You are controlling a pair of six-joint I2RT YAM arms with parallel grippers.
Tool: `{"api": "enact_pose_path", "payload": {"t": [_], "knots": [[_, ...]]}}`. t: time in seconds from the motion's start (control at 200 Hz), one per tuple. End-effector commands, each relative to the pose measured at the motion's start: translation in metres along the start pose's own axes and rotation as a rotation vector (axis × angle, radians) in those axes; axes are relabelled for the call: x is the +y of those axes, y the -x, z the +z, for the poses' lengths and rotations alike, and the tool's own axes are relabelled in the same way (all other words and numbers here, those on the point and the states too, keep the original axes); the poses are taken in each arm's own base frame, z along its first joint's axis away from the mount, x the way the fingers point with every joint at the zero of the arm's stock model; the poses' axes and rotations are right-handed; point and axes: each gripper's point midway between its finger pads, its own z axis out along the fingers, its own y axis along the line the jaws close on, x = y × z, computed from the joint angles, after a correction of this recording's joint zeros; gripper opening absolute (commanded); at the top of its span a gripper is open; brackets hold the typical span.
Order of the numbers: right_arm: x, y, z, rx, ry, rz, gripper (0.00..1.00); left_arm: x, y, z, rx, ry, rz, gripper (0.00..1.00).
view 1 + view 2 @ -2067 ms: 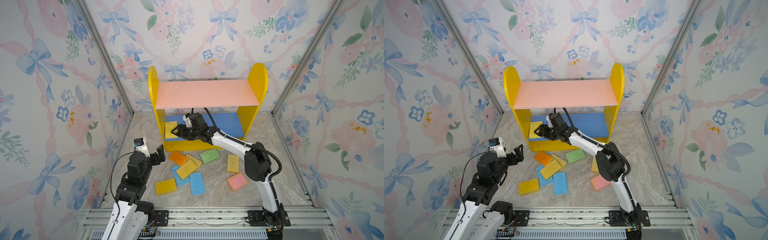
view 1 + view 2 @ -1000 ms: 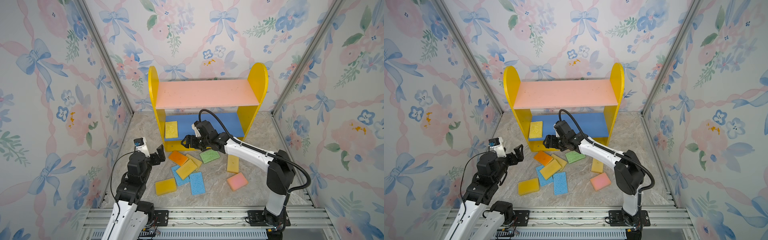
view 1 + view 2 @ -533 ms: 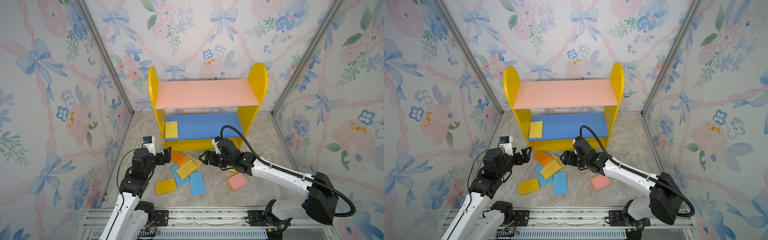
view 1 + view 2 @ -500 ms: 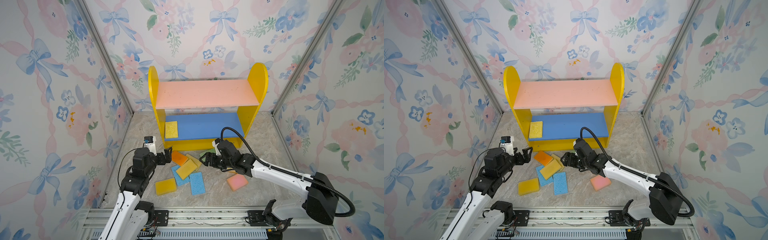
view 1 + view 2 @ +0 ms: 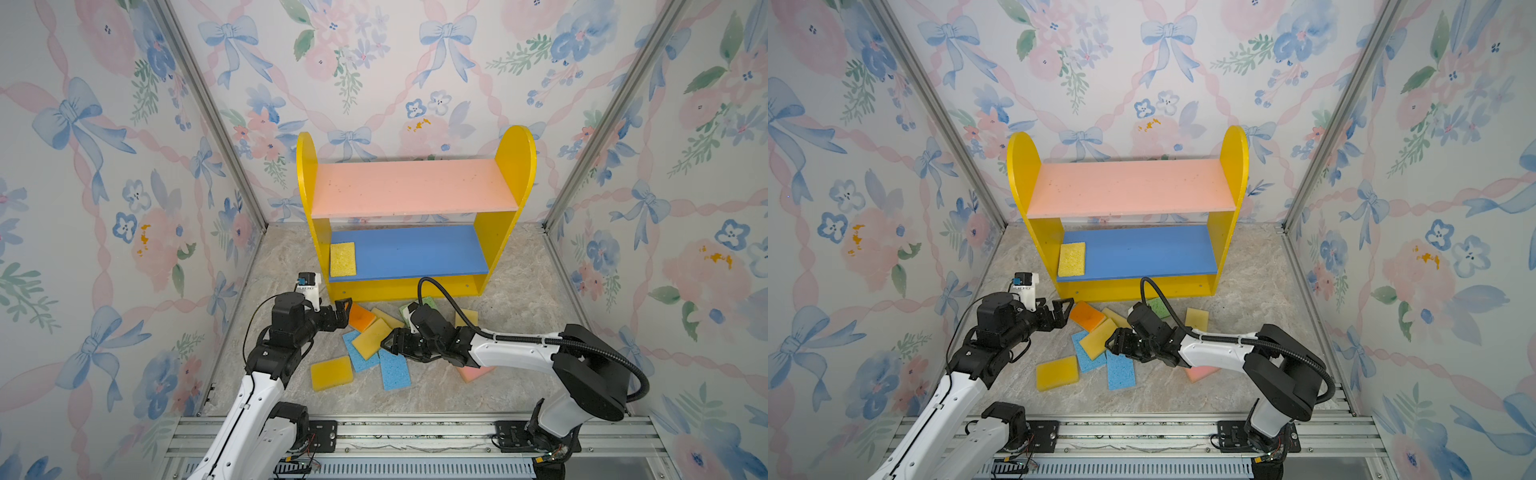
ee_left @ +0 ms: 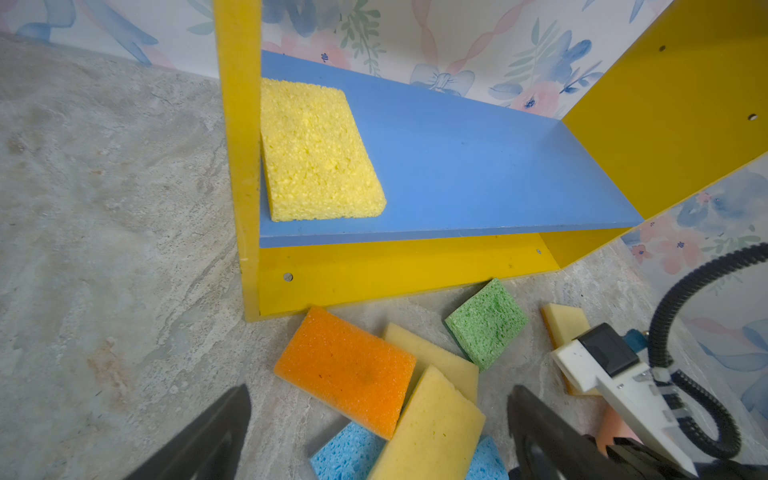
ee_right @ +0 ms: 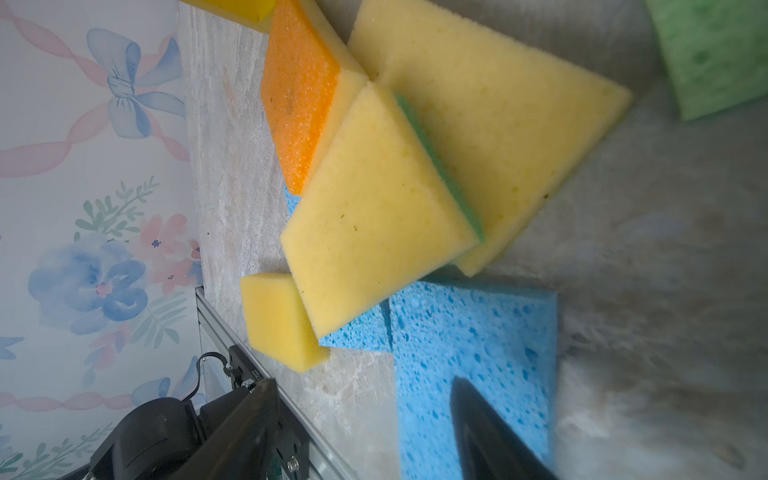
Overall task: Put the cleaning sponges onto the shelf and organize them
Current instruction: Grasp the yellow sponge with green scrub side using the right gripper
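The shelf (image 5: 513,178) stands at the back with a pink upper board and a blue lower board (image 5: 415,253). One yellow sponge (image 5: 343,259) lies at the lower board's left end. Several sponges lie in a pile on the floor in front: orange (image 6: 345,370), green (image 6: 486,322), a yellow one (image 7: 374,216) lying over others, and two blue (image 7: 473,345). My left gripper (image 5: 343,311) is open beside the orange sponge, holding nothing. My right gripper (image 7: 365,415) is open low over the blue sponge's edge, one finger (image 7: 478,419) above it.
A yellow sponge (image 5: 331,373) lies at the front left of the pile, a tan-yellow one (image 5: 465,318) and a pink one (image 5: 476,372) on the right, partly under my right arm. Floral walls close in on three sides. A metal rail (image 5: 415,432) runs along the front.
My right gripper has let go of the yellow sponge on the lower board, pulled back and come down to the floor pile, its jaws narrowing. My left gripper has moved right and lower, toward the orange sponge.
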Motion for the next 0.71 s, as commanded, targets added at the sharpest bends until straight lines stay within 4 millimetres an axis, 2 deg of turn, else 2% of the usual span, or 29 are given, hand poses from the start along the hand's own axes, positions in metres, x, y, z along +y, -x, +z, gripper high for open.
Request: {"api": "enact_pose_path", "payload": {"t": [0.0, 0.23, 0.7], "knots": [[0.010, 0.003, 0.013, -0.009, 0.045, 0.014, 0.67, -0.005, 0.000, 0.000, -0.007, -0.025, 0.025, 0.98], [0.003, 0.008, 0.034, -0.014, 0.053, 0.051, 0.62, -0.005, 0.000, 0.001, -0.005, -0.028, 0.026, 0.98], [-0.004, 0.034, 0.049, -0.092, 0.041, 0.087, 0.50, -0.006, -0.002, 0.002, 0.003, -0.030, 0.028, 0.98]]}}
